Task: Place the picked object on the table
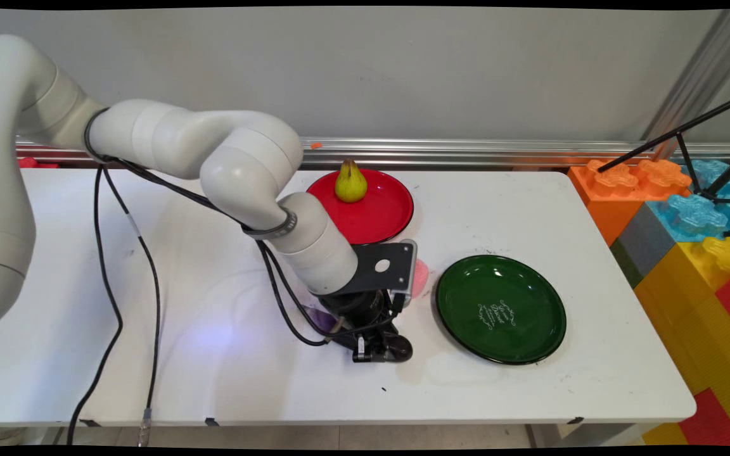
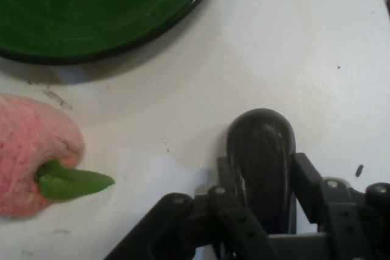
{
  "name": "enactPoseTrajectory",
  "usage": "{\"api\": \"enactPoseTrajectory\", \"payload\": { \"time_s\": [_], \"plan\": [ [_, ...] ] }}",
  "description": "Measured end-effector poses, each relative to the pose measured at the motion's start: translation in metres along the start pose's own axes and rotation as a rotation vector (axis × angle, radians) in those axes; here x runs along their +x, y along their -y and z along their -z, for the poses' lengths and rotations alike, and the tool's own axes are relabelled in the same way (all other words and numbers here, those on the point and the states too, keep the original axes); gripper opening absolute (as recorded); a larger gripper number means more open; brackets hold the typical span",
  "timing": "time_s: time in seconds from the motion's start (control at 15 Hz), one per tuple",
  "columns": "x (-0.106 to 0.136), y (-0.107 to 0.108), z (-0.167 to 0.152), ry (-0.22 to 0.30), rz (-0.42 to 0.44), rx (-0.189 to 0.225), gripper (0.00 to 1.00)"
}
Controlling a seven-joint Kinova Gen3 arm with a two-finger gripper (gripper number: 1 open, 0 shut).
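Note:
My gripper (image 1: 379, 352) is down at the table's front middle, shut on a dark, glossy aubergine-like thing (image 1: 398, 347). In the hand view this dark thing (image 2: 261, 150) sits between the two fingers (image 2: 308, 178) and its rounded end sticks out past them, low over the white table. A pink peach with a green leaf (image 2: 30, 156) lies close by, partly hidden behind the hand in the main view (image 1: 421, 277). The green plate (image 1: 501, 308) lies just to the gripper's right, bare, and its rim (image 2: 158, 28) fills the hand view's top.
A red plate (image 1: 377, 215) holding a yellow-green pear (image 1: 350, 182) stands at the back behind the arm. A bit of purple (image 1: 322, 318) shows left of the hand. Big coloured blocks (image 1: 688, 240) and a black tripod (image 1: 707, 158) stand off the table's right end. Black cables (image 1: 108, 291) hang at left.

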Motion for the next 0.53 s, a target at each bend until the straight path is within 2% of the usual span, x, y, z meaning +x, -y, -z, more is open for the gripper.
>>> {"api": "enactPoseTrajectory", "payload": {
  "time_s": [0.13,0.2,0.53],
  "plan": [
    [-0.0005,-0.0004,-0.001,0.0,-0.006,0.001,0.0],
    [-0.001,-0.0004,-0.0015,0.0,-0.008,0.002,1.0],
    [0.0023,0.0016,0.0045,-0.001,-0.008,0.005,1.0]
  ]
}}
